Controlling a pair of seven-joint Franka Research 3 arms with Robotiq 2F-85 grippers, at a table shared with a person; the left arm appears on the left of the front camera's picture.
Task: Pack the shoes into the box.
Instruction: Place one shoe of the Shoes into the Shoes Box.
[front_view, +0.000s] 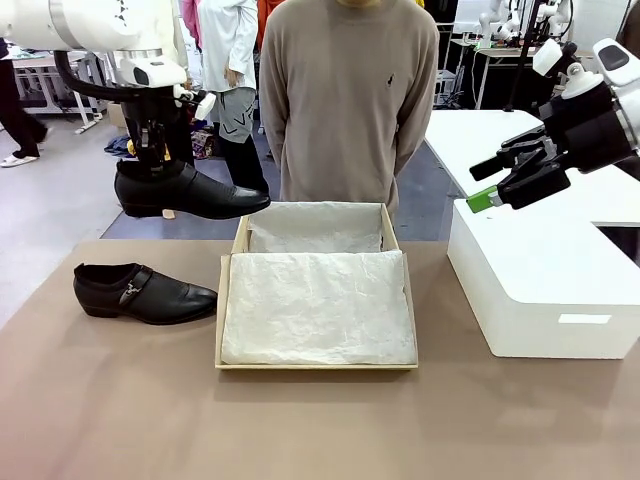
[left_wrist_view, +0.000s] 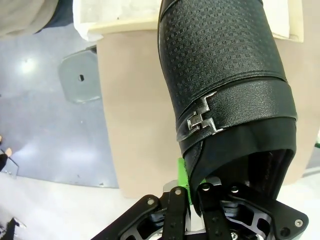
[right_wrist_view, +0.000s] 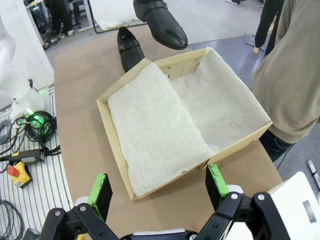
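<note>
Currently the left gripper (front_view: 152, 152) is clamped on the heel collar of the held shoe (front_view: 190, 192), which hangs in the air over the far left of the table (front_view: 320, 430). The one relation that matters is that the box (front_view: 222, 310) lies to the shoe's toe side. The shoe's long axis runs roughly level across the table, and its pointed toe sits above and just beside the box's far-left corner, so a shift toward the toe and then down would likely seat it. The second shoe (front_view: 145, 292) rests on the table just left of the box, toe toward it, nearer the left arm. The right gripper (front_view: 482, 183) hovers with jaws spread and empty over the white block (front_view: 540, 290), well apart from both shoes. The leather is glossy and smooth at the toe and embossed in a fine grid over the vamp, with a strap and metal buckle (left_wrist_view: 202, 117). Crinkled white tissue (front_view: 320, 305) lines the shallow tan cardboard.
</note>
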